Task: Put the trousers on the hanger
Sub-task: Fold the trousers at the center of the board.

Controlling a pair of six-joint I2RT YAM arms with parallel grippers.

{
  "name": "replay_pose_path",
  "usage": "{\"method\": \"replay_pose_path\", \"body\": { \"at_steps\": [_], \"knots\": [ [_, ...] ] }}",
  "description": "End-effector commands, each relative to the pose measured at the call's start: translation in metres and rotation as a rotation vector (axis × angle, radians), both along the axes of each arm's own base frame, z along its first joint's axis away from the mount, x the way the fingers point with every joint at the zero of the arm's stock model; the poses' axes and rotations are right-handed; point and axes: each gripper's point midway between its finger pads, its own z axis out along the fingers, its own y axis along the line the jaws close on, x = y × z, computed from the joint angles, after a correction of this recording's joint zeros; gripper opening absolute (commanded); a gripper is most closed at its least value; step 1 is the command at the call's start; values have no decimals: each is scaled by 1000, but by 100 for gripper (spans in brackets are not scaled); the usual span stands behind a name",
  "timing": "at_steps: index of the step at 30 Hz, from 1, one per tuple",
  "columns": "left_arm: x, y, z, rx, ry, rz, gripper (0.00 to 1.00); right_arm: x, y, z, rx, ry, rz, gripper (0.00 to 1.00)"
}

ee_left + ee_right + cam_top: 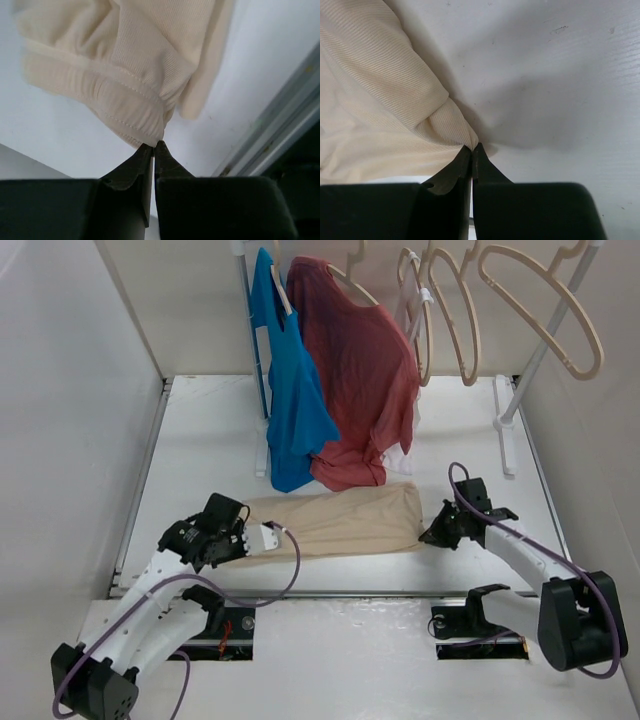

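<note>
On the table [200, 440], trousers [340, 522] stretch left-right, left claw [154, 146] and right claw [471, 147] pinching their ends.

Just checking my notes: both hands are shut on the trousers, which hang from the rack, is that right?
Not quite: the trousers lie on the table, as the top view shows. The left hand and right hand are indeed shut on them.
</note>
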Motion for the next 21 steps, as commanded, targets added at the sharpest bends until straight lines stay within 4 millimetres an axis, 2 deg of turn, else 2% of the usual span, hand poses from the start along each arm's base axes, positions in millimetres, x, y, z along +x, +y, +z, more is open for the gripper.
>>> {"method": "replay_pose_path", "body": {
  "at_steps": [1,2,6,7,8,10,11,13,14,15,16,18,19,21],
  "knots": [
    [-17,29,-8,187,71,-144,0,12,-4,20,-27,-56,-11,0],
    [-18,32,-12,216,88,-159,0,10,-7,20,-39,-54,-16,0],
    [-20,50,-14,330,104,-197,26,9,-6,25,-27,-65,-34,0],
    [-19,51,-13,341,101,-202,46,8,-7,27,-26,-70,-34,0],
    [-18,53,-12,351,98,-199,60,5,-7,24,-28,-59,-34,0],
    [-15,53,-11,349,81,-176,79,6,-7,26,-22,-68,-42,0],
    [-13,54,-10,357,69,-170,83,4,-7,25,-22,-69,-42,0],
    [-7,54,-4,360,33,-159,83,2,-7,24,-20,-58,-50,12],
    [-6,55,-2,364,19,-154,83,2,-5,27,-17,-68,-41,23],
    [5,52,7,355,-32,-141,83,-1,-6,25,-20,-55,-41,60],
    [10,50,14,340,-69,-135,83,-4,-6,26,-22,-49,-41,73],
    [19,40,25,283,-110,-133,83,1,-11,37,-48,-71,-58,89],
    [31,31,42,240,-172,-121,83,4,-14,43,-63,-84,-68,94],
    [40,18,56,145,-211,-74,83,4,-28,60,-126,-114,-107,95]
  ]
}}
